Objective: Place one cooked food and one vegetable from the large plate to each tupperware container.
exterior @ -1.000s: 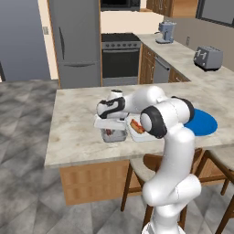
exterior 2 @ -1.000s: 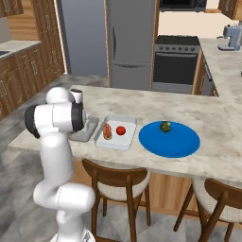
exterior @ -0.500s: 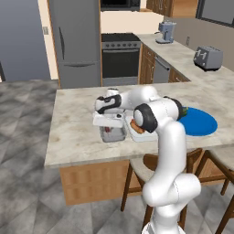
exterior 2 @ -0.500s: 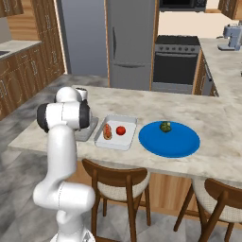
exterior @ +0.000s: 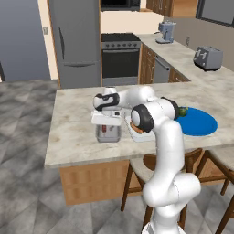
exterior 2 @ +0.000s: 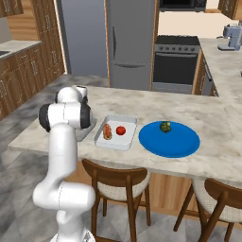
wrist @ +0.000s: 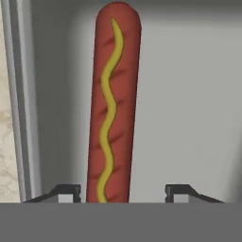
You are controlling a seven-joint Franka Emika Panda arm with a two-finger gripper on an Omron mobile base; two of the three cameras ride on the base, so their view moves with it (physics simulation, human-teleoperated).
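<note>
One sausage (wrist: pixel 116 94), striped with a wavy yellow line, lies in the grey container (wrist: pixel 198 94). Its near end sits between the two fingers (wrist: pixel 66 191). They stand apart, with a thin gap on the left side of the sausage and a much wider one on the right, so nothing is held.

In the left base view the hand hangs directly over that grey container (exterior: pixel 108 133), which sits on the table (exterior: pixel 73 132) just left of the white tray (exterior 2: pixel 113 146). The white tray holds a hot dog (exterior 2: pixel 108 131) and a tomato (exterior 2: pixel 121 130) side by side, so it looks finished. Further right, the blue plate (exterior 2: pixel 179 144) carries only the green vegetable (exterior 2: pixel 165 126), near its far edge. As I judge it, that piece is the last one owed to the grey container.

The nearest risk is in the withdrawal. The left finger is so close to the sausage that a slanted lift could drag its end up the wall or tip it out of the container. A straight rise along the hand's own axis would avoid this.

After that, the reach to the plate passes over the white tray, and a low swing could clip its rim or nudge the tomato, which would roll. The green piece is small and lumpy, so an off-centre pinch might squirt it across the plate.
</note>
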